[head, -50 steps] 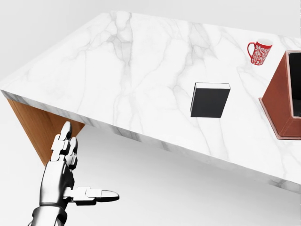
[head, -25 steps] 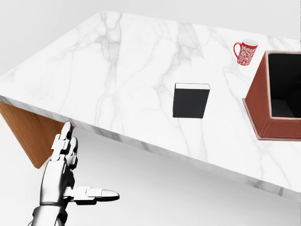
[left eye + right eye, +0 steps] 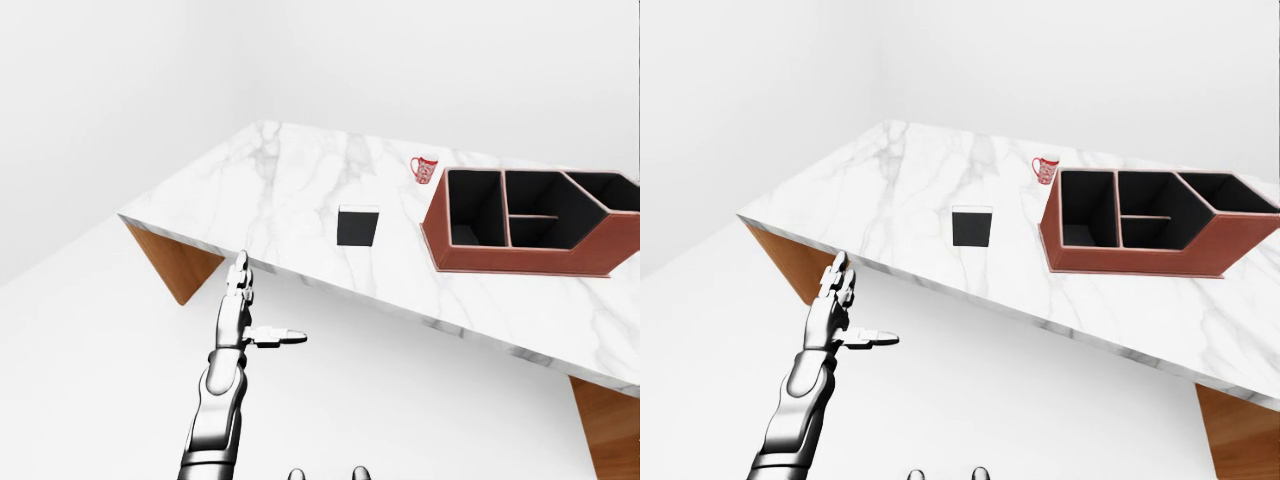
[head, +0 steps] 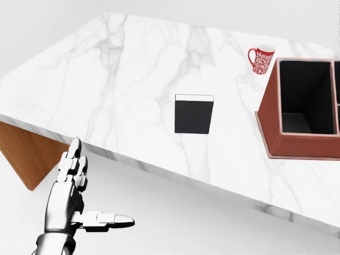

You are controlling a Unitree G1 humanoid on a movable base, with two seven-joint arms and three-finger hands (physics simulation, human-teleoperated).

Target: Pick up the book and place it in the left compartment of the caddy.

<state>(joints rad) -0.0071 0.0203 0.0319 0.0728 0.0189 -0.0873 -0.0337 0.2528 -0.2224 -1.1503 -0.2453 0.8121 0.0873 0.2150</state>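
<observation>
The black book (image 4: 194, 114) stands upright on the white marble table (image 4: 122, 79), near the middle of the head view. The red-brown caddy (image 4: 270, 125) stands to its right, its left compartment (image 4: 304, 95) dark and open at the top. My left hand (image 4: 98, 186) is open, fingers straight up and thumb out to the right. It hangs below and left of the book, off the table's near edge, holding nothing. My right hand shows only its fingertips, at the bottom edge of both eye views.
A red and white mug (image 4: 261, 58) stands above the caddy's left corner. The caddy's other compartments (image 3: 545, 205) show in the left-eye view. Wooden table supports (image 3: 175, 265) stand under the table's left and right ends, over a white floor.
The whole picture has shifted left, so the camera has moved right. More of the caddy shows now. The left hand keeps its place and pose in the view.
</observation>
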